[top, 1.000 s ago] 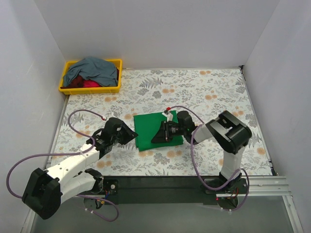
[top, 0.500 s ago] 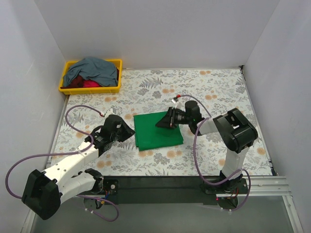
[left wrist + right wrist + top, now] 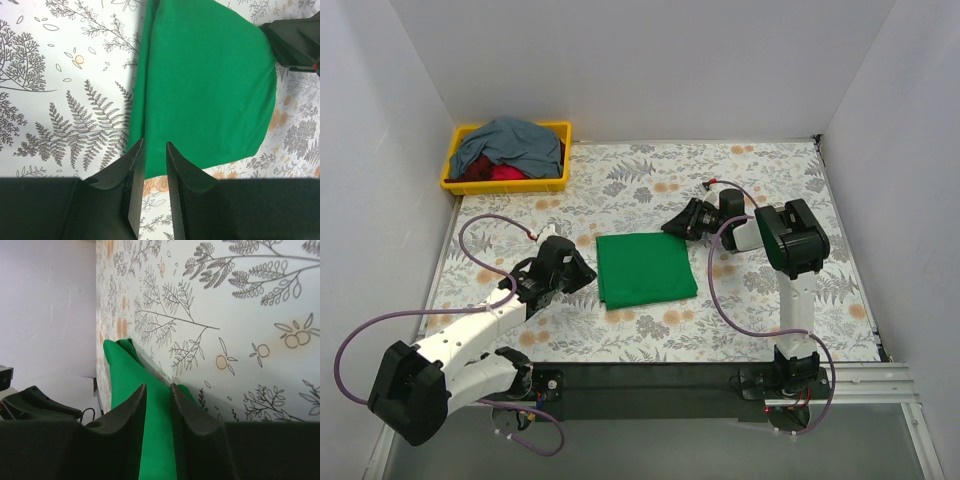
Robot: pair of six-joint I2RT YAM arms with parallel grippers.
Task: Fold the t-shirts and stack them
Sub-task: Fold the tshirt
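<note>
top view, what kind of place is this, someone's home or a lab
Probably a lab robot cell, not a home: plain white walls box in a floral-covered table, a left arm and right arm are bolted at its near edge, and a yellow bin holds shirts.

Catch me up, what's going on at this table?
The green shirt lies folded mid-table. The left end effector sits at its left edge and the right end effector off its far right corner, both slightly open, neither gripping. The grey-blue shirt and red shirt are in the yellow bin, unfolded.
</note>
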